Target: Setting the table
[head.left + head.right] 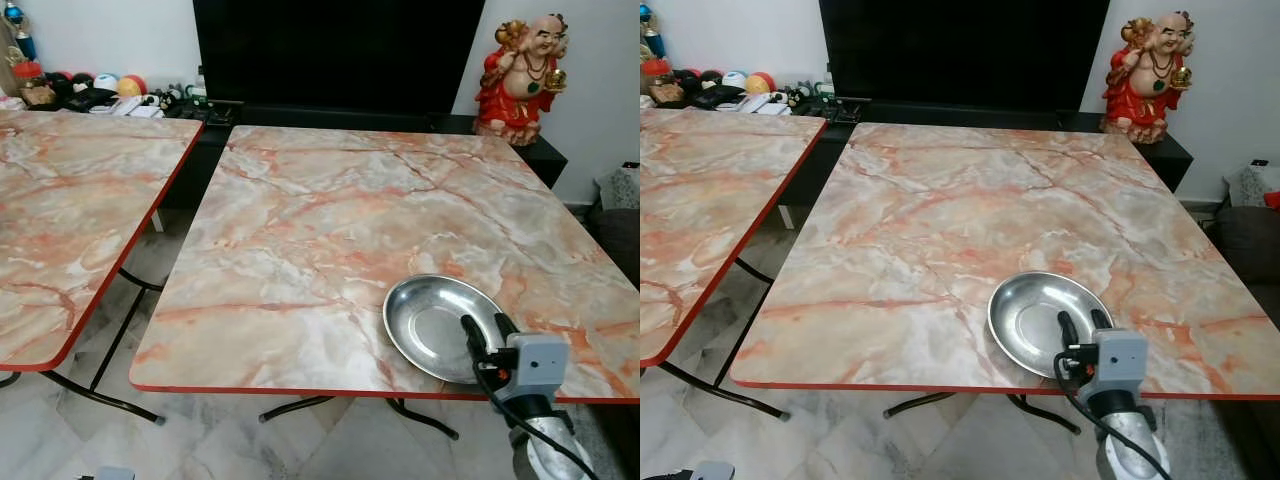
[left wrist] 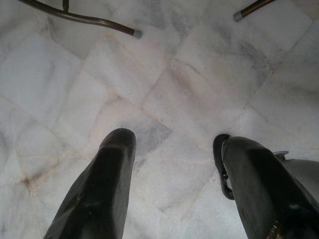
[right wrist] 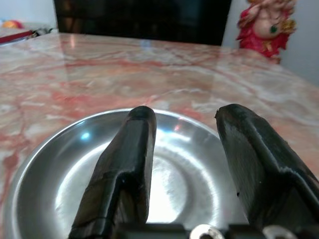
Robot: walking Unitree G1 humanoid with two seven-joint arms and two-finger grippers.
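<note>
A round steel plate (image 1: 430, 318) lies on the marble table (image 1: 320, 190), close to the front edge on the right side. My right gripper (image 1: 484, 326) hovers over the plate's near rim, open, with nothing between its fingers. The right wrist view looks along those two black fingers (image 3: 130, 149) across the shiny bowl of the plate (image 3: 55, 169). My left gripper (image 2: 172, 144) hangs low over the pale floor tiles, open and holding nothing.
A second marble table (image 1: 70, 200) stands to the left across a narrow gap. Behind are a dark TV (image 1: 330, 50), a low black cabinet with small clutter (image 1: 100, 92) and a red laughing-Buddha statue (image 1: 520, 75). Metal table legs (image 2: 84, 19) rest on the floor.
</note>
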